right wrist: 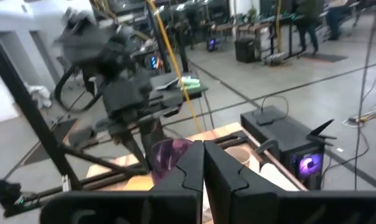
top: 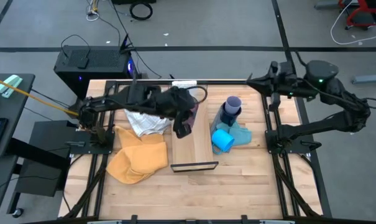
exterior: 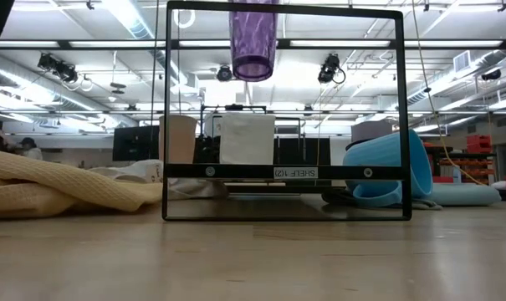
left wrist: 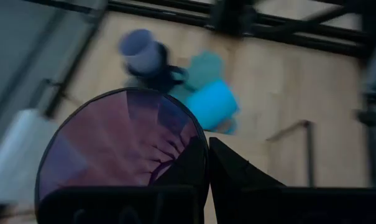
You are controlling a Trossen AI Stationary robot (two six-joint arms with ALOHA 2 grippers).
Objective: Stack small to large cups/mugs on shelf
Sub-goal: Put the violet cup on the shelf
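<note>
Left arm: reaching in from the left side across the tabletop's middle, wrist bent downward. Left gripper [top: 184, 122]: hanging raised above the surface, fingers [left wrist: 234, 180] pinching the rim of the dark purple tumbler [left wrist: 119, 149].

Right arm: folding back along the far right edge, elbow out to the right. Right gripper [top: 257, 79]: waiting at the far right corner, fingers pressed together, carrying nothing.

The dark purple tumbler [exterior: 253, 38] is cut off at twelve o'clock in the low view; the lavender cup [left wrist: 140, 51] is blurred
</note>
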